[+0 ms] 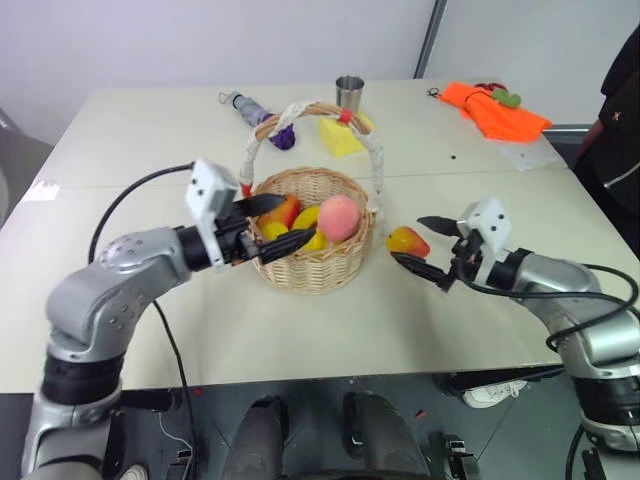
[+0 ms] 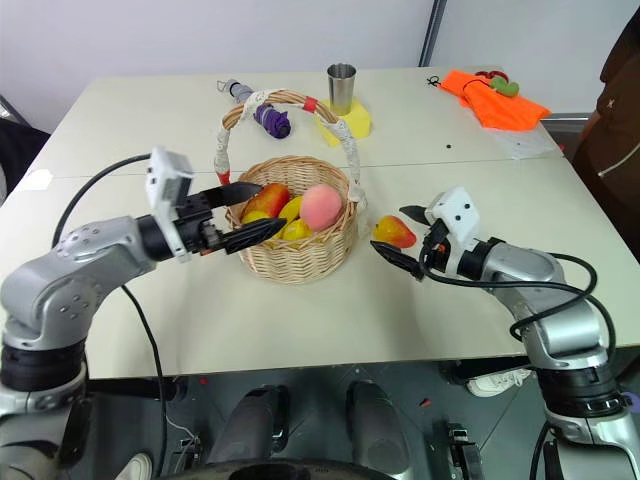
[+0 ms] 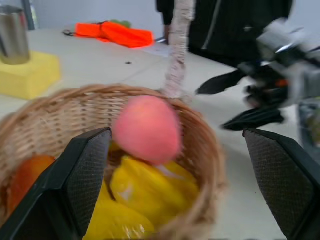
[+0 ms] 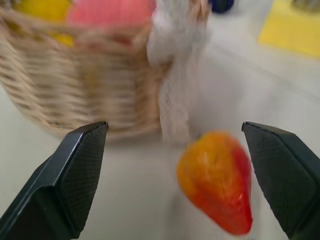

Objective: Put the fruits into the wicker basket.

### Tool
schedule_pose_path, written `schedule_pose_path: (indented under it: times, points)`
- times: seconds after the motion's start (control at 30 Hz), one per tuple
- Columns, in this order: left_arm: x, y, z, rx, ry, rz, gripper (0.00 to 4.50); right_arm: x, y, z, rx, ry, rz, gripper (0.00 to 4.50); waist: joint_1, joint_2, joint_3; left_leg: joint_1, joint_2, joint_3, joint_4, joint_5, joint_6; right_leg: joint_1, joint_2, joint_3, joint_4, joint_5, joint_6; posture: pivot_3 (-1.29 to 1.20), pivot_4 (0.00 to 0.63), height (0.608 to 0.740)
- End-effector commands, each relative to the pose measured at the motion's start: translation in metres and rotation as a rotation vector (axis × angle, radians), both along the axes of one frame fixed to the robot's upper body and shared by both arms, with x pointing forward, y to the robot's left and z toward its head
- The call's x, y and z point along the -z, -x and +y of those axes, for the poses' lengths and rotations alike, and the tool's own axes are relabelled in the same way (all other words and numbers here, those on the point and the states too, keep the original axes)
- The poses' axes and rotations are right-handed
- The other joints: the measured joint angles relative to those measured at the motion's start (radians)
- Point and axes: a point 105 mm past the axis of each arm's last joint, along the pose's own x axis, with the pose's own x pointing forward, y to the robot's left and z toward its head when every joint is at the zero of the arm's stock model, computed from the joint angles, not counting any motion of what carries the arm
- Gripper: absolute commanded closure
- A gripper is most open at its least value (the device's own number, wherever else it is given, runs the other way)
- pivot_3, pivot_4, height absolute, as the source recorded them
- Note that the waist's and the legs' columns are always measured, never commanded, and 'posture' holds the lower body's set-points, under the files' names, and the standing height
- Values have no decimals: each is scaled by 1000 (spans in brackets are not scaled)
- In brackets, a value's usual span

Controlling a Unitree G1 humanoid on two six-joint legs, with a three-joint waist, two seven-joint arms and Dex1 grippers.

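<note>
The wicker basket (image 1: 312,268) stands mid-table under its white-wrapped arched handle (image 1: 378,160). Inside, the pink peach (image 1: 338,217) sits on top of yellow bananas (image 1: 306,222), beside a red-orange fruit (image 1: 285,210). My left gripper (image 1: 275,223) is open at the basket's left rim, holding nothing; the peach (image 3: 147,129) lies just beyond its fingers. The red-and-yellow pointed fruit (image 1: 407,241) lies on the table right of the basket. My right gripper (image 1: 427,247) is open just to its right, its jaws standing on either side of the fruit (image 4: 217,180) a little short of it.
At the back of the table are a steel cup (image 1: 349,92), a yellow sponge block (image 1: 338,138), a purple object (image 1: 282,137) and an orange cloth (image 1: 495,108). A person in dark clothes (image 1: 620,130) stands at the table's far right.
</note>
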Motion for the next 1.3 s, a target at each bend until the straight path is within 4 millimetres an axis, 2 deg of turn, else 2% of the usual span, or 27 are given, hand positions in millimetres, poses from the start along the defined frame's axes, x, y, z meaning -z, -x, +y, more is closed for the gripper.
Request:
schedule_pose_path:
  times: [0.03,0.2,0.3,0.4,0.47,0.53,0.63,0.8,0.9,1.0,1.1,1.3]
  points:
    - [-13,18,1,76,1,-75,24,-1,-19,-5,41,40,-48,0,0,0,0,0,0,0,0,0,0,0,0,0,0,0,0,0,150,740]
    - [-13,31,-2,121,9,-62,24,18,-32,-13,52,83,5,0,5,0,0,-1,-1,1,1,0,0,0,-1,1,0,0,0,0,150,740]
    - [-11,34,-2,116,-4,-64,24,22,-34,-15,52,74,29,0,3,0,0,-1,-1,1,1,0,0,0,-1,1,-1,0,1,0,150,740]
    - [-6,36,-2,110,-23,-55,0,18,-36,-15,67,53,16,837,0,0,0,0,-1,1,1,0,0,0,-1,1,0,0,1,0,150,740]
    - [-5,35,-1,101,-25,-53,0,13,-36,-15,75,48,1,1784,0,0,0,0,0,1,1,0,0,0,0,1,1,0,1,0,150,740]
    - [-3,30,5,66,-25,-57,0,6,-33,-17,81,50,-23,1784,1,0,0,0,0,1,1,0,0,0,0,1,1,0,1,0,150,740]
    - [-2,13,23,-51,23,-57,0,-5,-22,-21,76,66,-68,1784,3,0,0,0,-1,1,1,0,0,0,0,1,1,0,1,0,150,740]
    - [3,3,52,-169,49,-76,0,-35,25,-17,-81,64,-115,1784,7,0,0,0,-1,1,0,0,0,0,-1,1,0,0,2,0,150,740]
    - [7,5,59,-171,38,-98,0,-55,53,0,-218,22,-89,1784,1,1,0,0,0,1,1,0,0,0,-1,1,0,0,2,0,150,740]
    - [10,7,61,-157,33,-108,0,-70,56,23,-272,-2,-118,1784,-2,0,0,1,1,2,0,0,0,0,0,2,0,0,1,0,150,740]
    - [6,8,59,-137,66,-139,0,-83,32,62,-249,-10,-204,1784,-6,0,0,3,3,2,0,0,0,0,2,2,0,0,0,0,150,740]
    - [9,13,55,-132,66,-139,0,-86,0,119,-194,-50,-192,1784,4,0,0,-2,3,1,-1,0,0,-4,2,1,0,2,-2,0,150,740]
